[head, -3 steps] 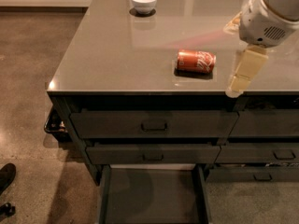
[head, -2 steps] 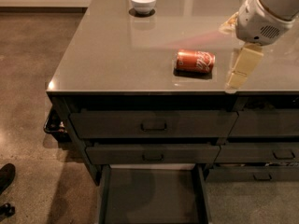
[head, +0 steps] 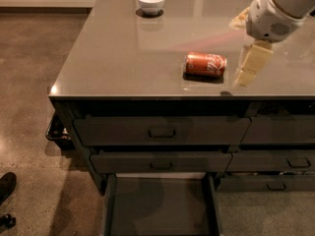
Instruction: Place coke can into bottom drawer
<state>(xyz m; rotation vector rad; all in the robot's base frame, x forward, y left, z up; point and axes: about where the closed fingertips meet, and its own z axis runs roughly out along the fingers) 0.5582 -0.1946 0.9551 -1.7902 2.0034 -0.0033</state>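
The coke can [head: 205, 64] lies on its side on the grey countertop [head: 123, 58], near the front edge and right of the middle. My gripper [head: 239, 50] hangs just to the right of the can, close to it but not touching. Its cream fingers [head: 251, 63] stand apart, one low near the table's front edge and one further back beside the wrist. It holds nothing. The bottom drawer [head: 160, 208] of the left stack is pulled out below, and its flat dark floor is bare.
A white bowl [head: 151, 2] stands at the back of the countertop. Two shut handled drawers [head: 161, 131] sit above the open one, with more drawers [head: 280, 132] to the right. A dark shoe [head: 6, 187] is on the floor at the lower left.
My gripper has drifted a little to the left and further back, closer to the can's right end. The can and the drawer have not moved.
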